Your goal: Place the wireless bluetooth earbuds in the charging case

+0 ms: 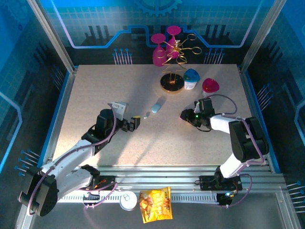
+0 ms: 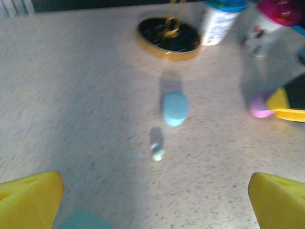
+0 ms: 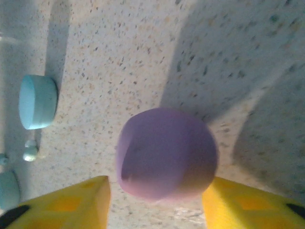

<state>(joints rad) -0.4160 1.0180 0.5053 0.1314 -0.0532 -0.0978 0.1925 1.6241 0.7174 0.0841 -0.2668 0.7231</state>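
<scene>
A pale blue pill-shaped case (image 1: 156, 107) (image 2: 174, 108) (image 3: 38, 101) lies mid-table. One tiny pale earbud (image 1: 146, 116) (image 2: 157, 152) (image 3: 31, 151) rests just near of it. My left gripper (image 1: 135, 123) (image 2: 156, 182) is open, high over the table short of the earbud, nothing between its yellow fingers. A blurred teal blob (image 2: 78, 222) sits at the bottom edge of the left wrist view. A lilac case (image 3: 164, 152) (image 2: 260, 109) lies on the table between the spread fingers of my right gripper (image 1: 183, 115) (image 3: 155, 186). A strip of table shows beside its left finger.
At the back stand a gold-rimmed stand (image 1: 171, 82) (image 2: 167, 37) with pink glasses, a blue-lidded white cup (image 1: 191, 79) (image 2: 220, 21) and a pink-lidded cup (image 1: 209, 86). A snack bag (image 1: 156, 204) and a white tin (image 1: 127, 200) lie on the front rail.
</scene>
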